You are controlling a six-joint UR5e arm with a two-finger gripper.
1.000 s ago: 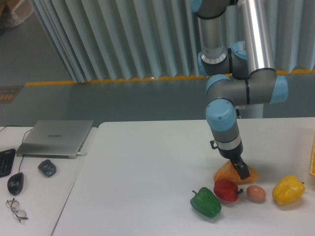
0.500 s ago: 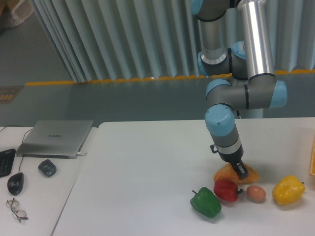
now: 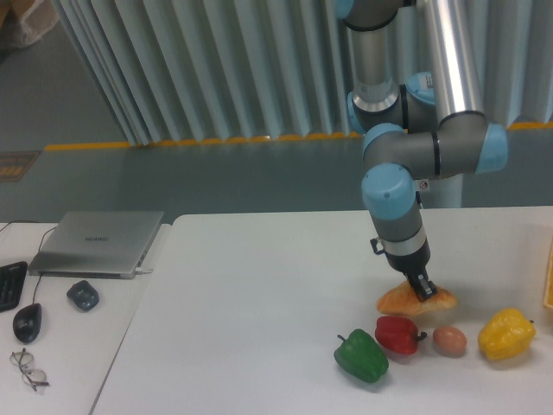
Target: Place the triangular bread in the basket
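The gripper is found lowered onto the triangular bread, its dark fingertips meeting the top of the golden-orange wedge, which is held just above the white table. The jaws are closed on the bread, though the fingers are small and dark in this view. The bread is seen raised slightly from the surface. It is located at about five o'clock on the table as viewed, at twelve o'clock of a row of toy produce: a green bell pepper at seven o'clock of the bread, a red bell pepper just beside its near edge at six o'clock, a small tan egg-shaped item at five o'clock, and a yellow bell pepper at four o'clock. The basket is seen only as a narrow yellow strip at the right frame edge, at three o'clock of the bread and well apart from it. The step in hand is judged to be the lift; transport has not begun. The next move is judged to call for a straight lift clear of the red pepper, then a carry toward three o'clock over the yellow pepper to the basket. A laptop and a mouse are noted on the adjoining desk at nine o'clock.
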